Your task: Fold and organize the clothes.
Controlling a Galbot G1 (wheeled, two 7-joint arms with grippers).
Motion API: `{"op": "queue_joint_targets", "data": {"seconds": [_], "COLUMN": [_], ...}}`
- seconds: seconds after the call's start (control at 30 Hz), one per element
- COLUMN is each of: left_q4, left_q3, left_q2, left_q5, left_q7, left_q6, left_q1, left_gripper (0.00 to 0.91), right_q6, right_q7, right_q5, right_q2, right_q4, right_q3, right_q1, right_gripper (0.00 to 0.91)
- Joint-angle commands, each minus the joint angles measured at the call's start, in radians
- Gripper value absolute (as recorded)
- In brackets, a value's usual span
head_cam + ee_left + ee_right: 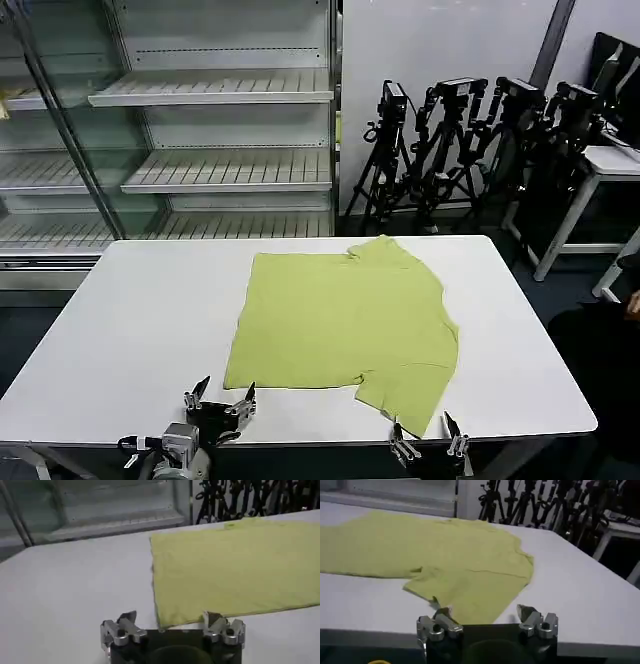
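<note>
The clothes are one lime yellow-green T-shirt (345,320) lying flat on the white table (130,330), unfolded, with a sleeve sticking out toward the near right corner (405,395). My left gripper (222,400) hovers open at the table's near edge, just in front of the shirt's near left corner (165,617). Over on the right, my other gripper (428,436) is open too, by the front edge at the sleeve's hem (465,607). Neither holds any cloth. No printed graphic shows on the upturned side.
Glass-fronted shelving (200,130) stands behind the table on the left. Several camera tripods (470,150) crowd the back right beside a second white table (610,165). Bare tabletop lies left of the shirt (75,580) and to its right (580,575).
</note>
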Motion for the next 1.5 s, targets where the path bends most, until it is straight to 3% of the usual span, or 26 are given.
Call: {"op": "queue_joint_targets", "data": {"seconds": [0.03, 0.6, 0.87, 1.1, 1.5], "left_q4": [0.021, 0.012, -0.13, -0.227, -0.192], "left_q3": [0.003, -0.006, -0.026, -0.049, -0.055], "left_q2": [0.002, 0.002, 0.005, 0.014, 0.075], "left_q5": [-0.045, -0.112, -0.109, -0.108, -0.132], "left_q7": [-0.002, -0.004, -0.006, -0.006, 0.011], "left_q6": [0.004, 0.0, -0.013, -0.01, -0.014], "left_q1": [-0.017, -0.01, 0.055, 0.086, 0.006], "left_gripper": [0.02, 0.02, 0.02, 0.02, 0.02], "right_q6": [-0.007, 0.035, 0.094, 0.095, 0.028], "right_q7": [0.004, -0.016, -0.036, -0.045, -0.052], "right_q5": [0.04, 0.059, 0.057, 0.071, 0.266], "right_q2": [0.008, 0.005, -0.025, -0.035, -0.112], "right_q4": [-0.01, 0.014, 0.121, 0.206, 0.152], "right_q3": [-0.004, 0.002, 0.023, 0.038, 0.146], "right_q1": [-0.003, -0.019, -0.081, -0.088, 0.171], "right_gripper": [0.01, 0.0, 0.0, 0.0, 0.0]}}
